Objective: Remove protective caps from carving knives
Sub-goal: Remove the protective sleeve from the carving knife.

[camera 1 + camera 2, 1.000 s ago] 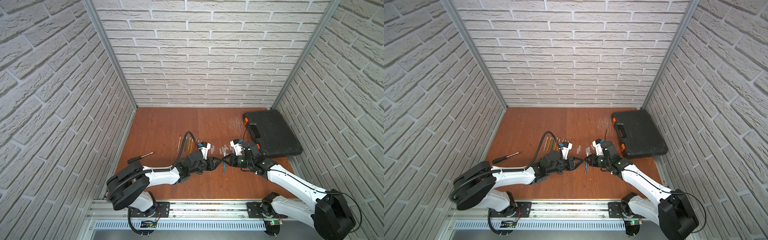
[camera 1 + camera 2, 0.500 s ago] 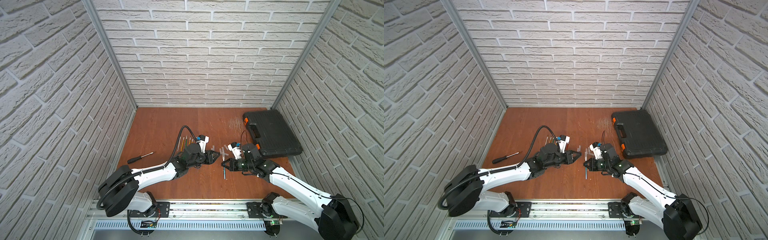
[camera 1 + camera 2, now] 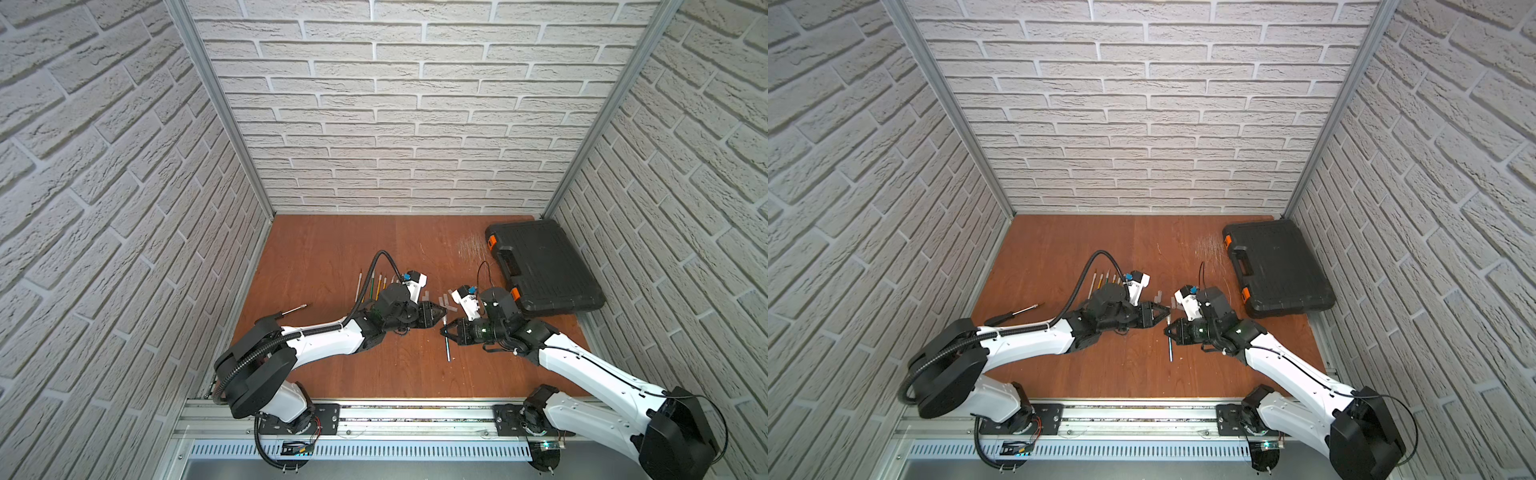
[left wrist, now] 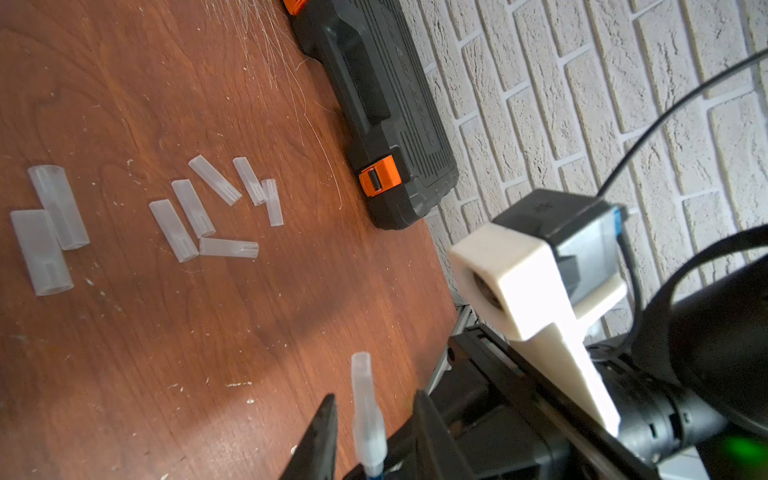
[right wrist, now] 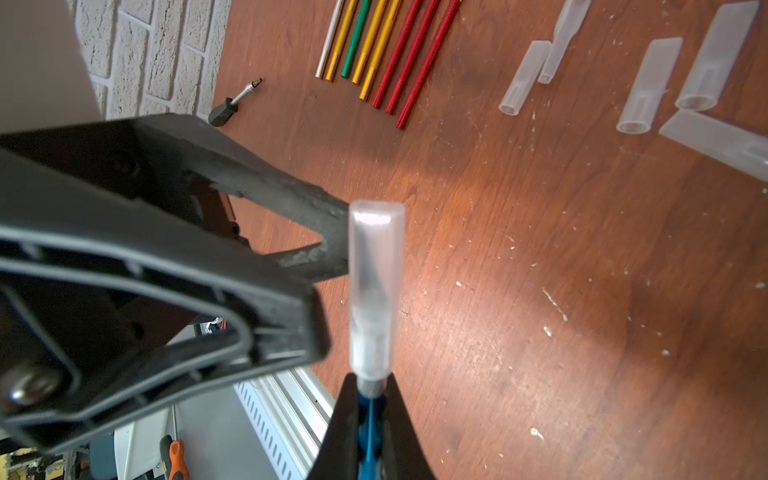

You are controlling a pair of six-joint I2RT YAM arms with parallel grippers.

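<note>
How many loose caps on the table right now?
8 loose caps on the table: two side by side, six clustered nearer the black case. A ninth cap sits on the blue knife in the right hand. More may be hidden.

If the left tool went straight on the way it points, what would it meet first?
The protective cap on the blue knife in the right tool, probably entering the left tool's open jaws; depth is unclear.

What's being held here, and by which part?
Right end effector pinches the blue knife by its handle, just below the cap; left end effector holds nothing.
</note>
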